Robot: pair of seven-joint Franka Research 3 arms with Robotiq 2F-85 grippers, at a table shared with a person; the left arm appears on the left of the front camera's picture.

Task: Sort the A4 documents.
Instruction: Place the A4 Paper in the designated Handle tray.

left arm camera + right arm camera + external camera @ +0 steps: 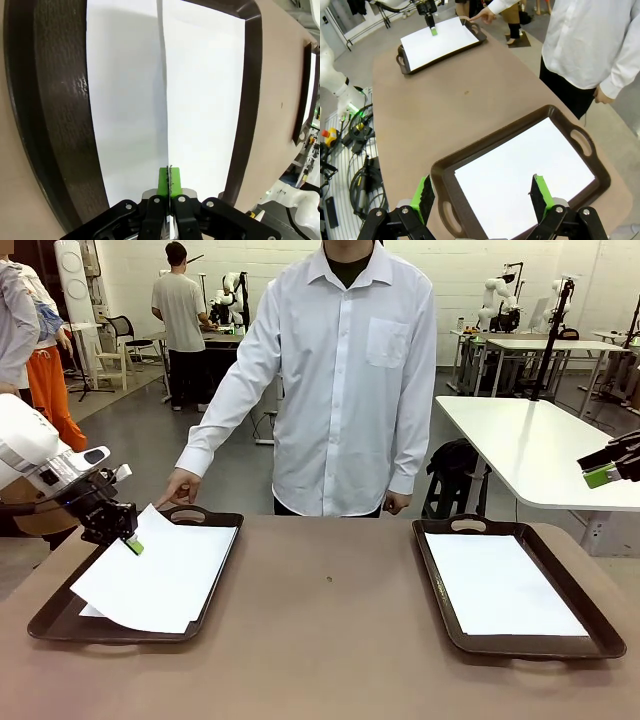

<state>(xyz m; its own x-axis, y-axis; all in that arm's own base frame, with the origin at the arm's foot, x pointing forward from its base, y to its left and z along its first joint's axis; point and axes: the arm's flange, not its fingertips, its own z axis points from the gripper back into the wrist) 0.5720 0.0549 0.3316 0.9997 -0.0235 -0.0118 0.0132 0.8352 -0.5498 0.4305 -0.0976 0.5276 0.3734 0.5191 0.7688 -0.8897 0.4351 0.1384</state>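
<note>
My left gripper [128, 540] is shut on the left edge of the top A4 sheet [160, 575], holding it raised and skewed over the left dark brown tray [60, 625]. A sliver of another sheet [90, 612] lies under it. In the left wrist view the held sheet [163, 75] runs edge-on from the shut gripper [169, 187], above a flat sheet [205, 100]. One sheet [500, 585] lies flat in the right tray [440, 585]. My right gripper [481, 195] hangs open high above that sheet [520, 175].
A person in a white shirt stands at the far side, one hand [180, 485] pointing down at the left tray's far handle. Bare brown tabletop [330, 620] lies between the trays. A white table [540, 450] stands behind at the right.
</note>
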